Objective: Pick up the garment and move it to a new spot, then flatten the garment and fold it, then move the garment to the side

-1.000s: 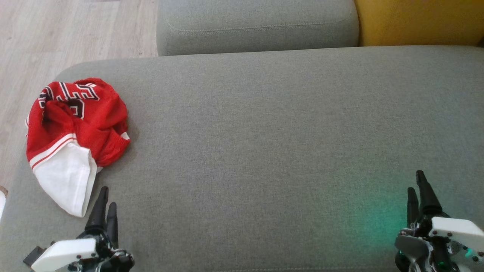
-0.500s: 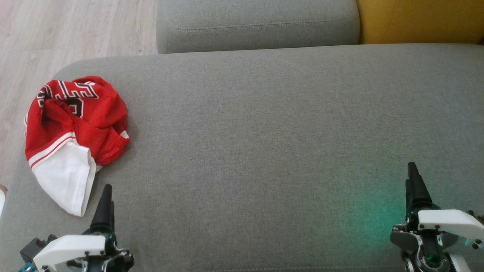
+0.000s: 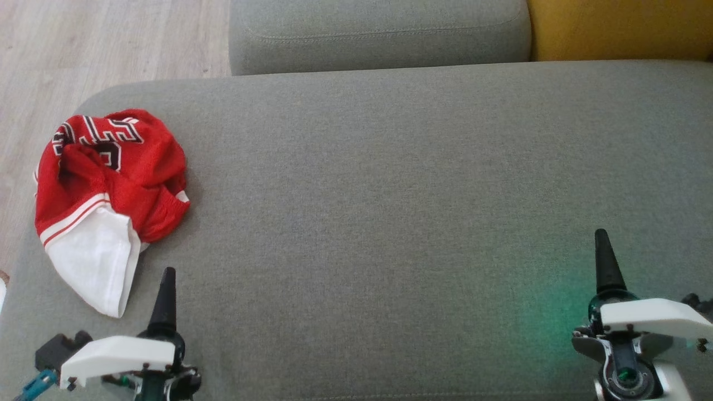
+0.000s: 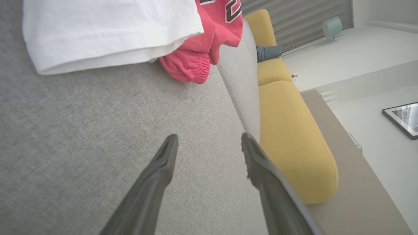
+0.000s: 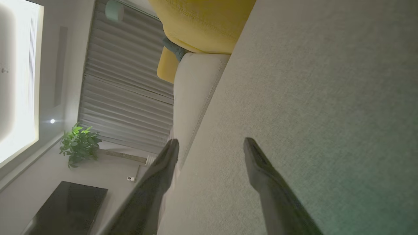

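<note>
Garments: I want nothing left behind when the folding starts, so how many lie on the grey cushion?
1: a crumpled red and white garment at the left end of the grey cushion, ahead of the left claw. Its folds could hide another piece.

Crumpled red-and-white garment [image 3: 108, 195] at the cushion's left end

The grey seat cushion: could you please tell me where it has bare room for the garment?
Bare: the wide middle and right of the seat cushion, bordered by the garment on the left, the back cushion behind, and the left tool and right tool in front. Crowded: only the left end, under the garment.
</note>
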### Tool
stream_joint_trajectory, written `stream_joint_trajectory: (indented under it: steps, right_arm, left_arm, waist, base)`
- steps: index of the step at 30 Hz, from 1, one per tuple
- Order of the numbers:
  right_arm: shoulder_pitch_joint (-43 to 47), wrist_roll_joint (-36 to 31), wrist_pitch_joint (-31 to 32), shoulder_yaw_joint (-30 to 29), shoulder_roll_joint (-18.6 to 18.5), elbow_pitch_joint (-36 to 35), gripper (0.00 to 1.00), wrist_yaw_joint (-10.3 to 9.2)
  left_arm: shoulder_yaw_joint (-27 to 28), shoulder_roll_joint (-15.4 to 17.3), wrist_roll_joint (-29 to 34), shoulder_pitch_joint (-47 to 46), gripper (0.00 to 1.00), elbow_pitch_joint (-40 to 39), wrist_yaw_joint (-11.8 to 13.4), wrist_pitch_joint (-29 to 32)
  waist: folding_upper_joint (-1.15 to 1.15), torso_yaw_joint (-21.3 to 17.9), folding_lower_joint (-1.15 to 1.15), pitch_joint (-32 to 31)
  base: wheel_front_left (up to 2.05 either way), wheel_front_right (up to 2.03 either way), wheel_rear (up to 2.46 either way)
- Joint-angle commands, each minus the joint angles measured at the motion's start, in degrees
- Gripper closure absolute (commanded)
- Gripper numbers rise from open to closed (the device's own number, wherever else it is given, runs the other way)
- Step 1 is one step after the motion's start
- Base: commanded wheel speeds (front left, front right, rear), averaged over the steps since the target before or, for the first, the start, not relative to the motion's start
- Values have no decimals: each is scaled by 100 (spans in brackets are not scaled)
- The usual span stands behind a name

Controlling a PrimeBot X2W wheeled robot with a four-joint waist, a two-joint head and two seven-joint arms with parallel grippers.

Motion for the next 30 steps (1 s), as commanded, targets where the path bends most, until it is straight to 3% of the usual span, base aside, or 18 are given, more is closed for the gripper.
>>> stream_joint_trajectory:
  steps: [1,30]
  right_arm:
    - [-322,-248,-84,90,-61,-206,0,15]
    - [-612,-2313,-557,409,-54,-28,0,25]
  left_arm:
    - [29,76,255,-304,0,-207,38,-75]
    - [-68,105,2291,-419,0,-275,367,-544]
  waist:
    - [0,-3,0,-5]
    - [0,-20,0,105]
  base:
    - [0,0,0]
    - [0,0,0]
